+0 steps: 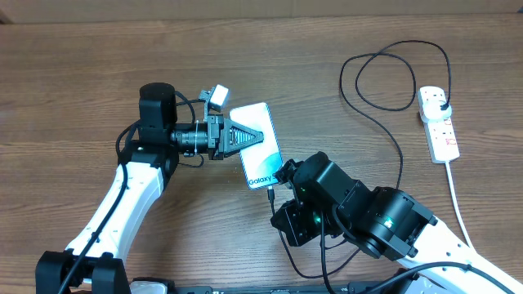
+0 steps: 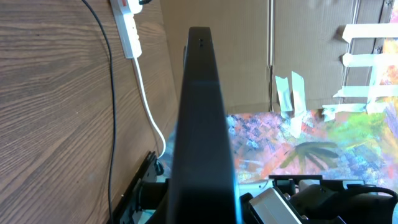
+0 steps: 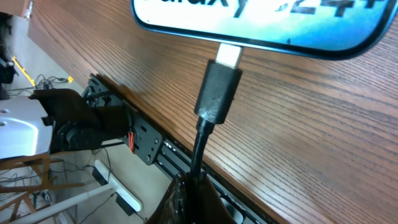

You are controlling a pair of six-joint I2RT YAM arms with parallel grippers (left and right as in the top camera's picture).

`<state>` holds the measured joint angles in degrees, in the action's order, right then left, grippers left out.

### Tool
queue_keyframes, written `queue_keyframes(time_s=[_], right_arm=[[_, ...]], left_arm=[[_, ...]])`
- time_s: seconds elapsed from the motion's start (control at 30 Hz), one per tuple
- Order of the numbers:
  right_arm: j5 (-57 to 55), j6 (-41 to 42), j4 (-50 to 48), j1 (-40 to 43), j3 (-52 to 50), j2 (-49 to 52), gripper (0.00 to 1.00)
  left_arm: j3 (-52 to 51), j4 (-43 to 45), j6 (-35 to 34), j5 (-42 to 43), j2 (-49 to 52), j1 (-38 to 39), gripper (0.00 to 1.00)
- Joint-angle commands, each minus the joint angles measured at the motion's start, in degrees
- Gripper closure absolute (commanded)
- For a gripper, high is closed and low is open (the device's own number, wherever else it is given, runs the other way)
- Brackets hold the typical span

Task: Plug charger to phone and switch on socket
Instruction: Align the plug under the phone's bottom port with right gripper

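Wood-grain table point(image 1: 73, 73) on my feed; left gripper point(image 1: 257, 135), reaching rightward, pinches the phone point(image 1: 263, 167); right gripper point(image 1: 286, 175) pinches the charger point(image 3: 216, 93).

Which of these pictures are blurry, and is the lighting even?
Overhead view: even light, phone sharp. Left wrist view: phone seen edge-on, a dark, soft blur up close. Right wrist view: phone's print legible but cut off by the frame's top, charger connector crisp.

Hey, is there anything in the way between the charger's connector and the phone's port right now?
Nothing visible does. The charger connector has its metal tip right at the bottom edge of the phone, above the bare wooden table, with no object between them. Whether the tip is partly inserted, I cannot tell.
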<state>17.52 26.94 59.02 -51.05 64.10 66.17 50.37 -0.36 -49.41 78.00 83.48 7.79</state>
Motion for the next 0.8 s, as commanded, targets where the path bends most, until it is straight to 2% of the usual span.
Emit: queue_keyframes(time_s=[0.0, 0.43, 0.77], right_arm=[[-0.5, -0.3, -1.2, 0.0, 1.2, 0.1, 0.96], [2.1, -0.4, -2.2, 0.0, 1.2, 1.9, 0.96], [-0.6, -4.9, -1.5, 0.0, 1.2, 1.9, 0.96]], left_arm=[[1.0, 0.4, 0.1, 2.6, -0.3, 0.1, 0.96], [1.0, 0.4, 0.1, 2.6, -0.3, 0.1, 0.96], [1.0, 0.4, 1.2, 2.6, -0.3, 0.1, 0.96]])
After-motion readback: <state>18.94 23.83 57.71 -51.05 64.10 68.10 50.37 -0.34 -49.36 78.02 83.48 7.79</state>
